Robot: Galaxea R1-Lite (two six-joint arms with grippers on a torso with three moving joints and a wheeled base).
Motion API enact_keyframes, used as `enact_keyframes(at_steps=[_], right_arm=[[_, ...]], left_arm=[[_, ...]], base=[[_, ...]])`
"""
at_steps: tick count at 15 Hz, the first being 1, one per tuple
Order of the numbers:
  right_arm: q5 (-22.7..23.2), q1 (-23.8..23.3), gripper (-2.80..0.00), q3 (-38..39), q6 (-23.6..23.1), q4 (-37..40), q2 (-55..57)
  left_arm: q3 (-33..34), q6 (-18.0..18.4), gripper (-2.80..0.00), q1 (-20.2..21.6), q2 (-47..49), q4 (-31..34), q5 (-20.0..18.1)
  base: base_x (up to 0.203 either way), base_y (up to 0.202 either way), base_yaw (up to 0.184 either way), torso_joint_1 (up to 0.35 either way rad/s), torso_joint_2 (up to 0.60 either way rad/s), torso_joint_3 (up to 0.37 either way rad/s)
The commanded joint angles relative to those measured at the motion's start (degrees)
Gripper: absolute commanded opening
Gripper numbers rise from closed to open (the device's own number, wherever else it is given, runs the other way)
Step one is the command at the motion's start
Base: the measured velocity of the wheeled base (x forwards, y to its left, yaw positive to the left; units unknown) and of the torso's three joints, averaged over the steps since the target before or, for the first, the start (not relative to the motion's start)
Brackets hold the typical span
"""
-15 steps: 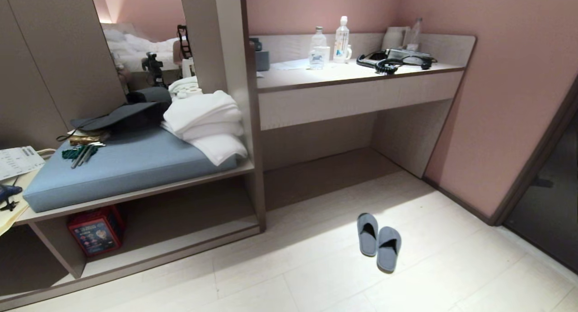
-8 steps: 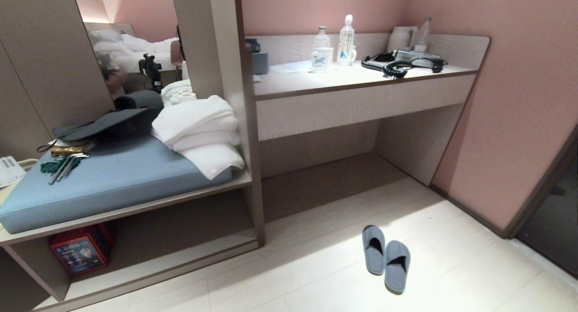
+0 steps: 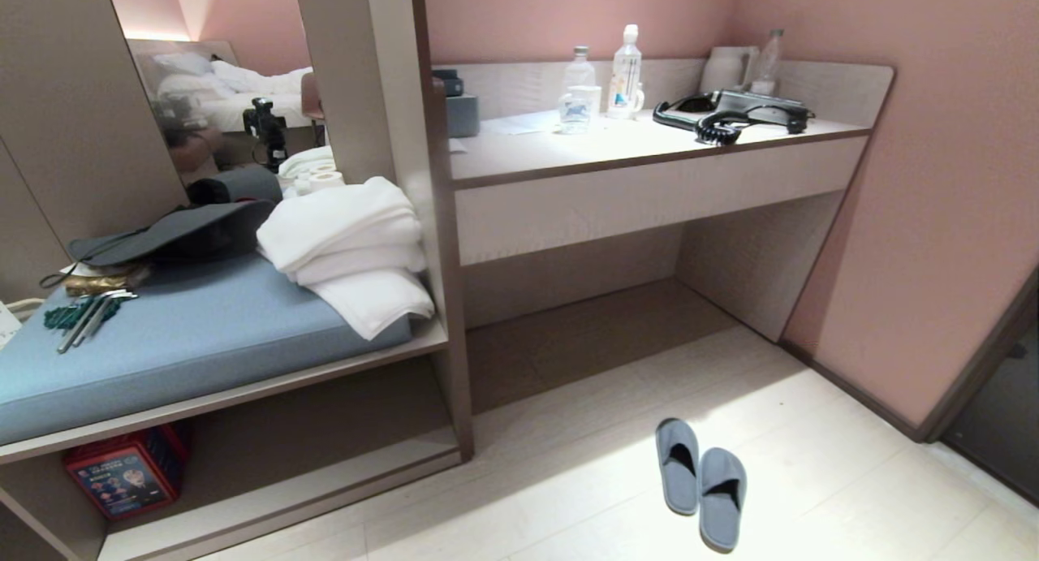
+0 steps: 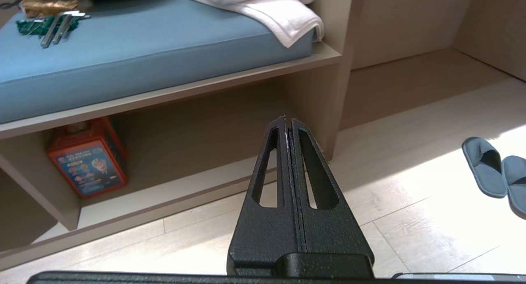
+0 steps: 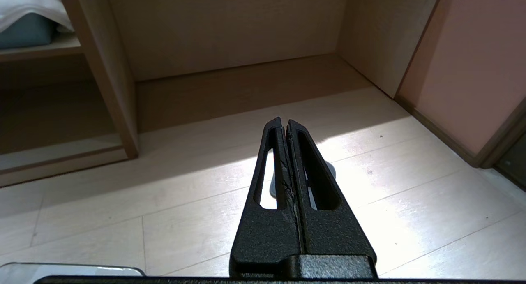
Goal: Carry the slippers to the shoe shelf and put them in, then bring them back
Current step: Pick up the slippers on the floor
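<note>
Slippers point(image 3: 700, 483) side by side on pale floor point(image 3: 828, 496), toes toward the desk counter point(image 3: 649, 183), in a patch of light, well apart from the shoe shelf point(image 3: 276, 496) at lower left. Red box point(image 3: 122, 472) at that cubby's left end; blue cushion point(image 3: 187, 334) above, with folded white towels point(image 3: 349, 244) and a dark hat point(image 3: 170, 232). Bottles point(image 3: 601, 86) and black phone point(image 3: 735, 110) on the counter. No arms seen from the head.

Left wrist: left gripper point(image 4: 287, 121) with fingers pressed together, empty, hanging before the shelf opening; slippers off to the side on the floor.

Right wrist: right gripper point(image 5: 284, 123) likewise closed on nothing, above the floor, a bit of grey slipper showing behind its fingers point(image 5: 306, 181).
</note>
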Motion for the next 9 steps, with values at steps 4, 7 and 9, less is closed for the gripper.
enact_keyframes(at_steps=[4,7,9], right_arm=[[0.03,0.02,-2.80,0.00,-0.02,-0.02,0.06],[0.03,0.02,-2.80,0.00,-0.11,-0.02,0.06],[0.03,0.02,-2.80,0.00,-0.20,-0.02,0.06]], left_arm=[[0.00,0.02,-2.80,0.02,0.04,-0.02,0.02],[0.00,0.02,-2.80,0.02,0.04,-0.02,0.02],[0.00,-0.06,-2.80,0.02,0.04,-0.02,0.02]], base=[[-0.002,0.001,-0.105,0.003,0.00,0.001],[0.000,0.009,-0.176,0.000,0.00,0.002],[-0.001,0.006,-0.168,-0.001,0.00,0.000]])
